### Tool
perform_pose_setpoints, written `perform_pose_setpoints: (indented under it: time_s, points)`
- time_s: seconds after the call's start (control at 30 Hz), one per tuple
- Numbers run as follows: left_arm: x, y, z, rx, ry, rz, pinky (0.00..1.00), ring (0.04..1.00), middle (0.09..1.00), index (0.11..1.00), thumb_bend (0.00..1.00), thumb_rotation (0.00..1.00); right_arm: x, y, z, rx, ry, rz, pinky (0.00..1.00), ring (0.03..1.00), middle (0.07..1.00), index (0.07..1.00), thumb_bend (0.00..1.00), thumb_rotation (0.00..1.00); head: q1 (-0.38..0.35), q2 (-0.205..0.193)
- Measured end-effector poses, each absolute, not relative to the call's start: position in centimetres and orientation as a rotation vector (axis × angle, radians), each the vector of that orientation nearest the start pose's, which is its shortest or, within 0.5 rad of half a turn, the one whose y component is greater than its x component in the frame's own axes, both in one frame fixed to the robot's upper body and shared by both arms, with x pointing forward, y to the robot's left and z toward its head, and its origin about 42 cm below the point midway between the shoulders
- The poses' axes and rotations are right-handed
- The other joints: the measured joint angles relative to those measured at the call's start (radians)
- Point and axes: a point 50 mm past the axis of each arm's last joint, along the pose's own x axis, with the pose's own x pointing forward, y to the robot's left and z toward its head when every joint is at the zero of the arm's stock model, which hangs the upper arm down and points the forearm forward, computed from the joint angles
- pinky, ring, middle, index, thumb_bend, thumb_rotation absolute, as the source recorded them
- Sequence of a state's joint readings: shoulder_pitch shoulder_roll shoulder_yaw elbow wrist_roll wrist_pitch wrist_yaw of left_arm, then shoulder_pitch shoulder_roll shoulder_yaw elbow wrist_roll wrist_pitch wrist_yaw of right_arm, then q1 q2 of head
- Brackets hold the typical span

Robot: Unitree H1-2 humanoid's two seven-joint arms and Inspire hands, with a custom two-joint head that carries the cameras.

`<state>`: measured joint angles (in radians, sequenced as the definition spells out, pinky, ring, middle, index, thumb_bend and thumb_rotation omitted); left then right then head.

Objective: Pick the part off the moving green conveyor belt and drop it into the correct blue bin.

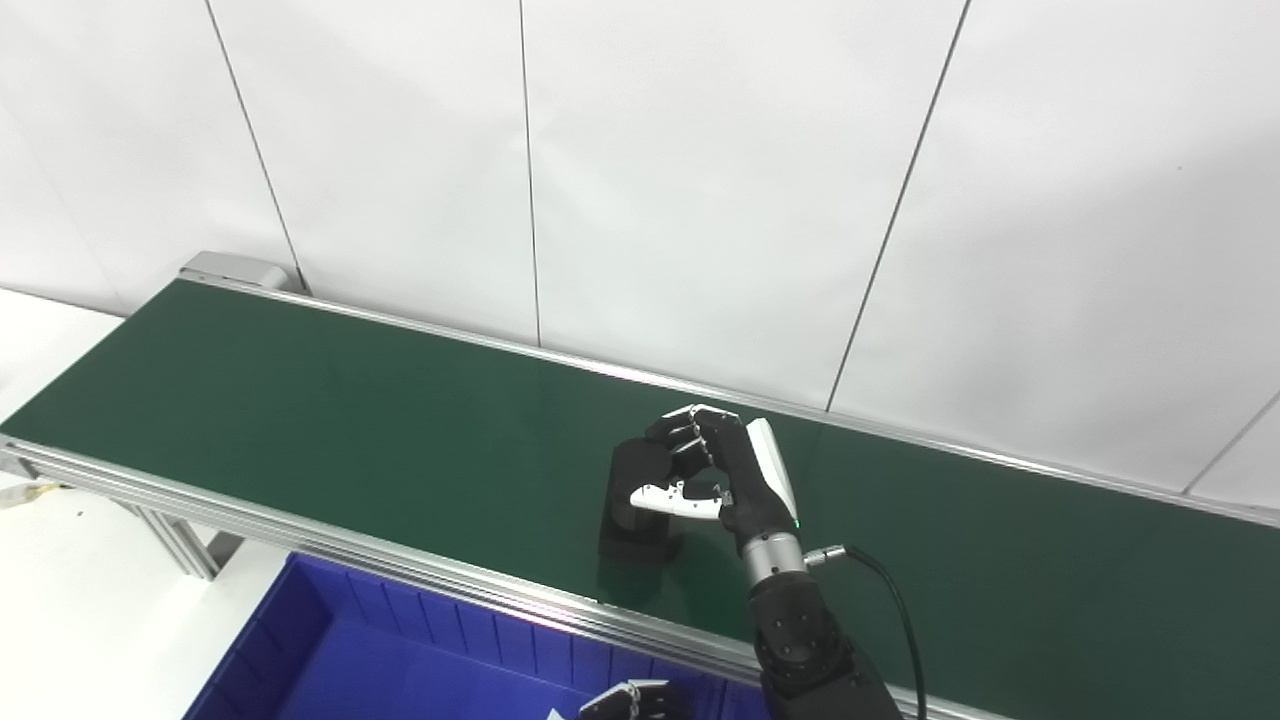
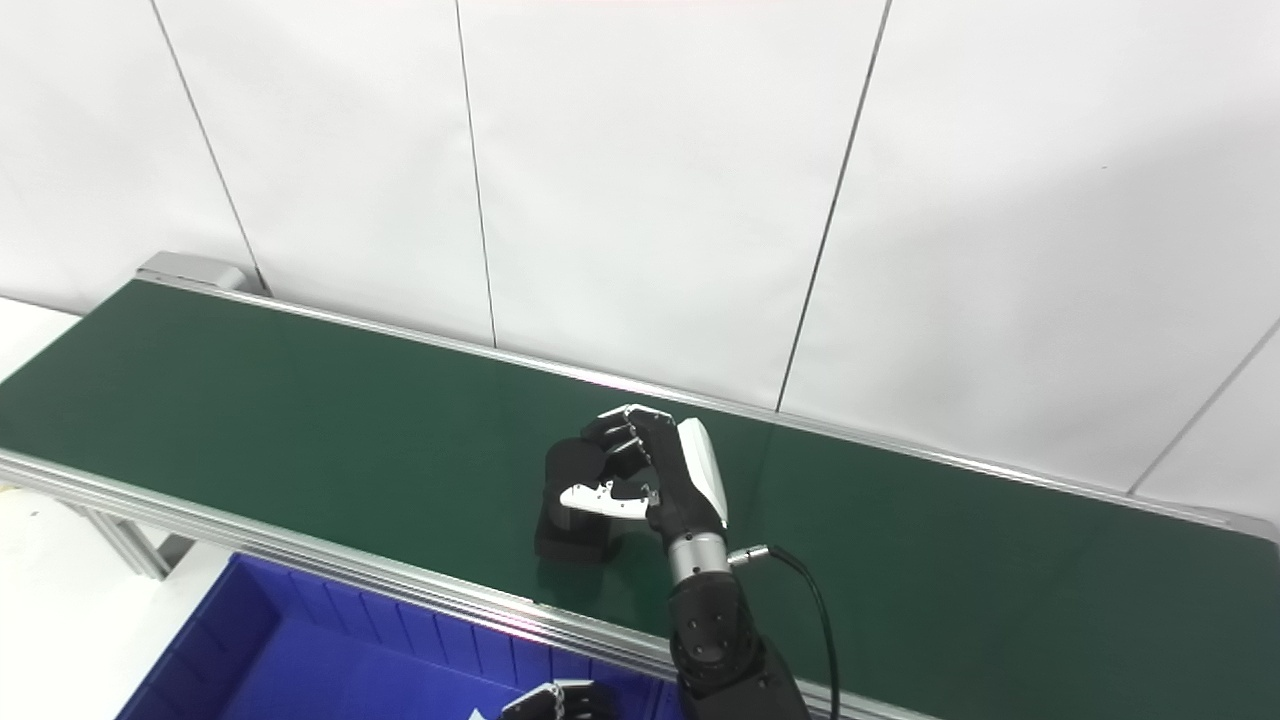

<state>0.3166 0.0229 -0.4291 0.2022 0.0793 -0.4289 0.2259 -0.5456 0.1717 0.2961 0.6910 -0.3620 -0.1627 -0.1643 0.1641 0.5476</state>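
So my right hand (image 1: 722,470) is out over the long dark green conveyor belt (image 1: 300,400), fingers (image 1: 690,430) curled around the top of a matte black blocky part (image 1: 632,505) with a rounded upper end. The white-tipped thumb lies across the near face of it, so I've got the part pinched between thumb and fingers. Its base looks like it's on the belt surface, or right at it; I honestly can't tell if it's lifted at all. It stands upright, roughly mid-belt, a bit closer to the near silver aluminium rail (image 1: 400,570) than the far one.

A black cable (image 1: 890,590) loops off my right wrist and trails down over the belt.

My left hand (image 2: 555,703) just barely pokes in at the bottom edge, over the open blue plastic bin (image 1: 300,650) that sits below the near rail. Only the knuckles show, so I can't tell whether that one's spread or closed.

Behind the belt there's a plain white panelled wall (image 1: 700,150).
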Motion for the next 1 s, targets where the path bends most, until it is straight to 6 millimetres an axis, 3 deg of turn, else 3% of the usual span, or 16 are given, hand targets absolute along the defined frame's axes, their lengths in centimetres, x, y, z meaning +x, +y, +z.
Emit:
perform_pose_setpoints:
  time_s: [0.17, 0.47, 0.5, 1.0]
  points:
    - [13.6, 12.8, 0.7, -0.012, 0.074, -0.149, 0.6, 0.662, 0.69, 0.702, 0.63, 0.63, 40.6, -2.0, 12.0, -0.368, -0.147, 0.358, 0.48, 0.446, 0.51, 0.504, 0.52, 0.0, 0.0, 0.0]
    - [13.8, 13.0, 0.6, -0.034, 0.079, -0.148, 0.6, 0.662, 0.694, 0.704, 0.62, 0.6, 39.5, -3.7, 14.4, -0.3, -0.25, 0.285, 0.46, 0.446, 0.515, 0.495, 0.52, 0.0, -0.081, -0.028]
    - [13.8, 13.0, 0.6, -0.036, 0.08, -0.147, 0.6, 0.66, 0.694, 0.705, 0.61, 0.6, 39.4, -4.1, 14.7, -0.295, -0.263, 0.274, 0.4, 0.455, 0.518, 0.503, 0.51, 0.0, -0.095, -0.032]
    - [14.6, 14.5, -0.5, -0.038, 0.115, -0.13, 0.61, 0.665, 0.703, 0.715, 0.53, 0.62, 38.2, -11.6, 23.8, -0.237, -0.496, 0.073, 0.35, 0.445, 0.513, 0.518, 0.5, 0.0, -0.224, -0.052]
